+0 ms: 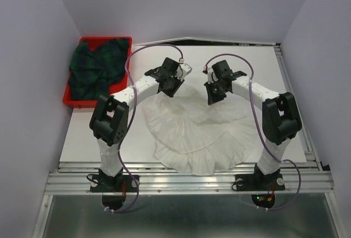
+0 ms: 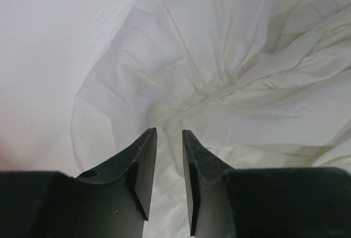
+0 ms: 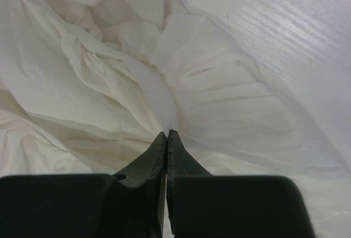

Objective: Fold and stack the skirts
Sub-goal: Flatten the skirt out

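White skirt [image 1: 194, 131] is lying spread on worktop [image 1: 274, 73]. Its round ruffled hem is facing the near side, and the cloth is bunching & creasing at the far edge.

L hand [image 2: 169, 134] is hovering over skirt's far-left edge. Fingers are standing slightly apart w/ a narrow gap and cloth is showing through below. It's released, nothing pinched as far as visible.

R hand [image 3: 166, 134] is sitting at skirt's far-right edge, clenched tight, tips meeting on a fold. Creases are running in to the tips, so it looks to be pinching the white cloth.

Plaid skirt [image 1: 97, 71] is lying crumpled in red tray [image 1: 73, 102], well off to far-left of white skirt, not touching it.

Both arms are arching in over white skirt, one per side.
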### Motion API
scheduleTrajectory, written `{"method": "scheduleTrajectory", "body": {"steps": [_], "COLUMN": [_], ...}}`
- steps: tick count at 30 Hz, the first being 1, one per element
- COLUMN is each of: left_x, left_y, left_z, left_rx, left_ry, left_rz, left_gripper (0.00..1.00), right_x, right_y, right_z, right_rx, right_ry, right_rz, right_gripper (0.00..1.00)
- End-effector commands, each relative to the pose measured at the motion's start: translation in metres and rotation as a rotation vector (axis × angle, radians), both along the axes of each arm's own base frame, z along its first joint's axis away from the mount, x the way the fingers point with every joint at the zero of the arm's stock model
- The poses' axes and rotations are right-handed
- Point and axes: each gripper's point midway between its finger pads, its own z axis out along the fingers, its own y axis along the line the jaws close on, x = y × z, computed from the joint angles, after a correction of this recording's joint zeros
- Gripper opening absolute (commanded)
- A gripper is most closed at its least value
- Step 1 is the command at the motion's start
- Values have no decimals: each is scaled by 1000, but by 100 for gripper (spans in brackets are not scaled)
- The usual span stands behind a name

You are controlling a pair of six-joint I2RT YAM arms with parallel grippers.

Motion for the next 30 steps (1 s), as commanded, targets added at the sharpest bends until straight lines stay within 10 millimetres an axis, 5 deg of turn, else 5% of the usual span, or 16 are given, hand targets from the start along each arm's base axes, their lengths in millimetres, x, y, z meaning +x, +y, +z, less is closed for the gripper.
{"method": "scheduleTrajectory", "body": {"steps": [1,14,30], "left_x": [8,-4,8], "left_y": [-18,-41,-4], "left_z": [17,0,-27], "left_rx": [-42,-87,-5], "left_ry": [-32,71,68], "left_rz": [-71,-224,-140], "left_gripper": [37,36,36], "right_x": [7,9,11], "right_y": [4,-5,-7], "right_z": [16,15,17], "right_rx": [7,-34,-42], "right_ry": [-39,-58,-66], "right_rz": [-2,-26,-32], "right_gripper": [1,1,1]}}
